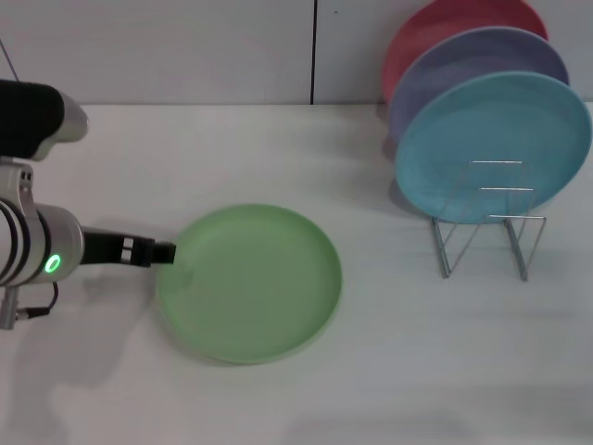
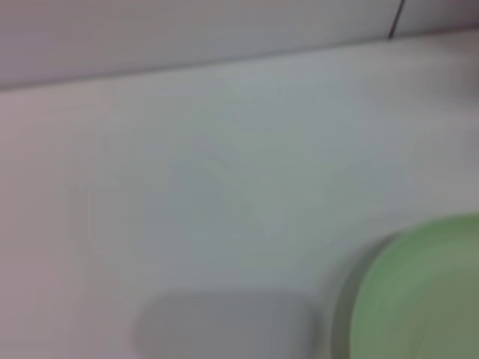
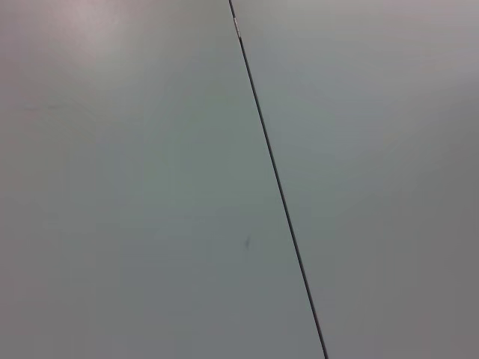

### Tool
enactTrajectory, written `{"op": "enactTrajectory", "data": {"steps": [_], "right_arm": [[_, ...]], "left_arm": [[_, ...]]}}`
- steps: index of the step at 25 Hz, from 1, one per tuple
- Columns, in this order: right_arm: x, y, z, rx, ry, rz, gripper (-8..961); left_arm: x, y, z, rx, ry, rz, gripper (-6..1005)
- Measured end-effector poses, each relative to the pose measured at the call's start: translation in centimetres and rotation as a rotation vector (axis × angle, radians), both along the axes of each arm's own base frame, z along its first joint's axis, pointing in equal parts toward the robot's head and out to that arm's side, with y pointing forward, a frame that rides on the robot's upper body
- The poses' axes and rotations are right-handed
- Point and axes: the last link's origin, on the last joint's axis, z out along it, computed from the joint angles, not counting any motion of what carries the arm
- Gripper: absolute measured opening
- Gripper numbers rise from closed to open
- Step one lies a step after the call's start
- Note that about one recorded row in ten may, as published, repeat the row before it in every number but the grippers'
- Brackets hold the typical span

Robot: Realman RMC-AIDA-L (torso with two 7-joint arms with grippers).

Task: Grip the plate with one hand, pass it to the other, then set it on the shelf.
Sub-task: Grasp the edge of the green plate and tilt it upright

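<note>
The light green plate (image 1: 250, 283) lies flat on the white table, left of centre in the head view. Its edge also shows in the left wrist view (image 2: 419, 299). My left gripper (image 1: 167, 252), thin and black on the green-lit arm, reaches in from the left, and its tip overlaps the plate's left rim. The silver wire shelf (image 1: 486, 243) stands at the right. It holds a sky-blue plate (image 1: 491, 148), a lavender plate (image 1: 477, 69) and a red plate (image 1: 445, 32) on edge. My right arm and gripper are out of view.
The white table (image 1: 278, 148) runs back to a grey wall with a dark vertical seam (image 1: 314, 51). The right wrist view shows only that wall and the seam (image 3: 277, 179). The rack's front slot (image 1: 519, 246) is nearest me.
</note>
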Motion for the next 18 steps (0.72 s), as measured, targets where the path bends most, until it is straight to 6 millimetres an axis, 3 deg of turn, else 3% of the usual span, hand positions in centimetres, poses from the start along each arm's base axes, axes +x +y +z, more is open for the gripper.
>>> {"op": "enactTrajectory", "data": {"steps": [18], "right_arm": [[0.0,-0.2,0.0,0.0,-0.002,-0.001,738]], "left_arm": [[-1.3,-0.3,-3.1,-0.106,0.019,0.058,822]]}}
